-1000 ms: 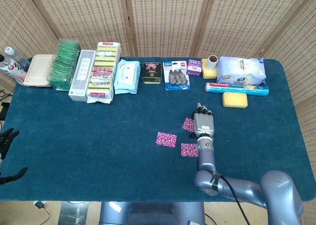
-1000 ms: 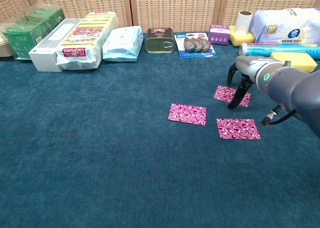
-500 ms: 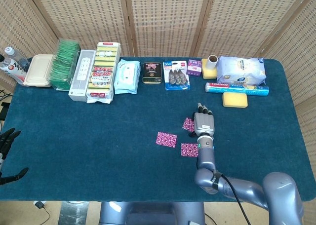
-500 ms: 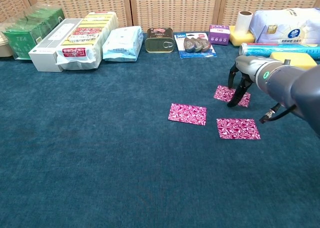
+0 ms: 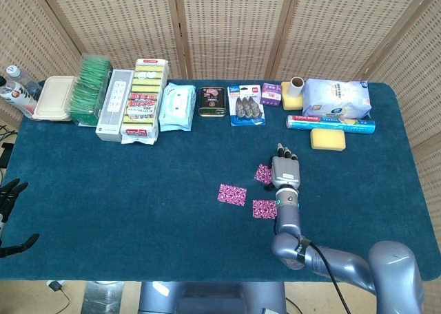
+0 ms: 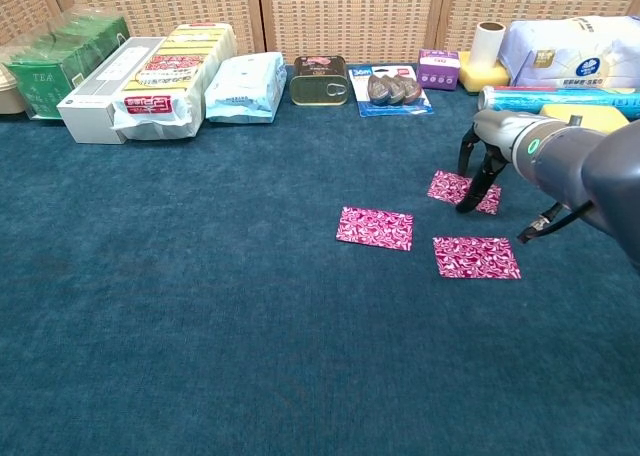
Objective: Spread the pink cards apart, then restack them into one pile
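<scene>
Three pink patterned cards lie apart on the blue cloth. One card (image 5: 232, 195) (image 6: 374, 228) is on the left, one (image 5: 264, 208) (image 6: 476, 257) is nearest me, and one (image 5: 262, 173) (image 6: 455, 188) is farthest. My right hand (image 5: 285, 171) (image 6: 489, 154) hovers over the far card's right end, fingers (image 6: 470, 198) spread and pointing down. One fingertip touches that card, and the hand holds nothing. My left hand (image 5: 9, 195) hangs off the table's left edge with its dark fingers apart and empty.
Along the back edge stand a tea box (image 6: 55, 71), packaged goods (image 6: 165, 76), a wipes pack (image 6: 243, 86), a tin (image 6: 320, 80), a blister pack (image 6: 392, 89), a foil roll (image 6: 555, 97) and a yellow sponge (image 6: 590, 118). The blue cloth (image 6: 200, 306) stretches left and toward me.
My right hand has stayed in place above the far card. The three cards lie where they were.
</scene>
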You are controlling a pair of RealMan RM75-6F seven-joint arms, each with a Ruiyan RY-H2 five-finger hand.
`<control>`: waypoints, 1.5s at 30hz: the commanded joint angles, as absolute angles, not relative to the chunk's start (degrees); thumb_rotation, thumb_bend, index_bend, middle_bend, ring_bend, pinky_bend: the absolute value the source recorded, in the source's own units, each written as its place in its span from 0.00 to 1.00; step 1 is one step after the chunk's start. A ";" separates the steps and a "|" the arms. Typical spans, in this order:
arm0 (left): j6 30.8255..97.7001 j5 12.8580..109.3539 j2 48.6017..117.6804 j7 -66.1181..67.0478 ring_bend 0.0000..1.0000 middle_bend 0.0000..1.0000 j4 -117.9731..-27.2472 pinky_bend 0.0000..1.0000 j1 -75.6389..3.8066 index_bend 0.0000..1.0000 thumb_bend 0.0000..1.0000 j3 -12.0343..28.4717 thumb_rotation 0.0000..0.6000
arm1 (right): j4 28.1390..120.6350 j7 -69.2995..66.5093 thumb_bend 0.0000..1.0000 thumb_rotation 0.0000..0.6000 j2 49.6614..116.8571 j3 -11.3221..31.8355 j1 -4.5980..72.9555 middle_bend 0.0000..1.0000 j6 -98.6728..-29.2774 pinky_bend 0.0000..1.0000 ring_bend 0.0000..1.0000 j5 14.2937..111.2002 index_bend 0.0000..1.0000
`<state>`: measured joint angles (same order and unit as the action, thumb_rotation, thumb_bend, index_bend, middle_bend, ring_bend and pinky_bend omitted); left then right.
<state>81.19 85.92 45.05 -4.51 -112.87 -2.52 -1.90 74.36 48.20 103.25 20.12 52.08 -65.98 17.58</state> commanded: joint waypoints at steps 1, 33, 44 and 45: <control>81.23 85.92 45.07 -4.51 0.00 0.00 -112.85 0.06 -2.50 0.00 0.21 -1.90 1.00 | 74.27 48.31 0.21 0.96 103.36 20.27 52.01 0.00 -66.05 0.12 0.00 17.58 0.38; 80.99 85.78 45.13 -4.25 0.00 0.00 -112.95 0.06 -2.62 0.00 0.21 -1.91 1.00 | 71.67 49.91 0.27 0.99 104.47 21.41 51.63 0.00 -64.86 0.14 0.00 17.10 0.48; 80.95 85.70 45.18 -4.09 0.00 0.00 -112.95 0.06 -2.65 0.00 0.21 -1.89 1.00 | 75.94 49.63 0.28 1.00 103.01 21.44 51.01 0.00 -66.07 0.15 0.00 19.10 0.49; 80.83 85.72 45.19 -3.99 0.00 0.00 -112.97 0.06 -2.70 0.00 0.21 -1.91 1.00 | 77.93 49.84 0.28 1.00 102.39 21.47 51.13 0.00 -66.60 0.15 0.00 19.86 0.49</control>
<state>80.88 85.71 45.18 -4.02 -112.96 -2.68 -1.90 75.32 49.67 103.39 21.44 51.15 -65.75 18.75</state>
